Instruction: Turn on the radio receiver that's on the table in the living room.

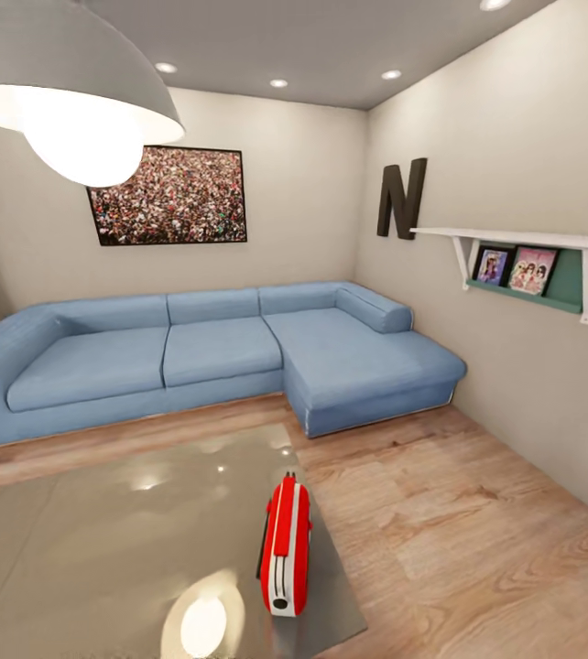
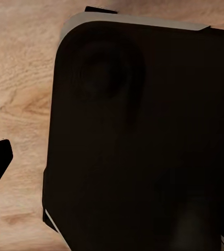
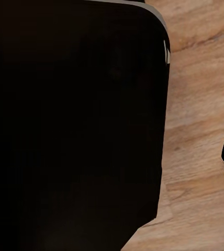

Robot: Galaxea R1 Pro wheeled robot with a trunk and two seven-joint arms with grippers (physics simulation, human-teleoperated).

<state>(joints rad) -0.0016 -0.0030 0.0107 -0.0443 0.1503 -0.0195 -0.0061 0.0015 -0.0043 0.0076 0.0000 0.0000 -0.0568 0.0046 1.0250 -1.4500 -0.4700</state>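
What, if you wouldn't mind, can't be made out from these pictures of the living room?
- Radio receiver, head view: its knob is too small to read as on or off.
- Table, head view: near and left parts cut off by the picture's edge.
- Both wrist views: a large dark body hides most of the wood floor; the fingers' state cannot be told.
- Ceiling lamp, head view: hides some wall.

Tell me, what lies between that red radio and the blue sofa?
In the head view, the table's bare glossy top, then a strip of wood floor, separates the radio receiver from the sofa.
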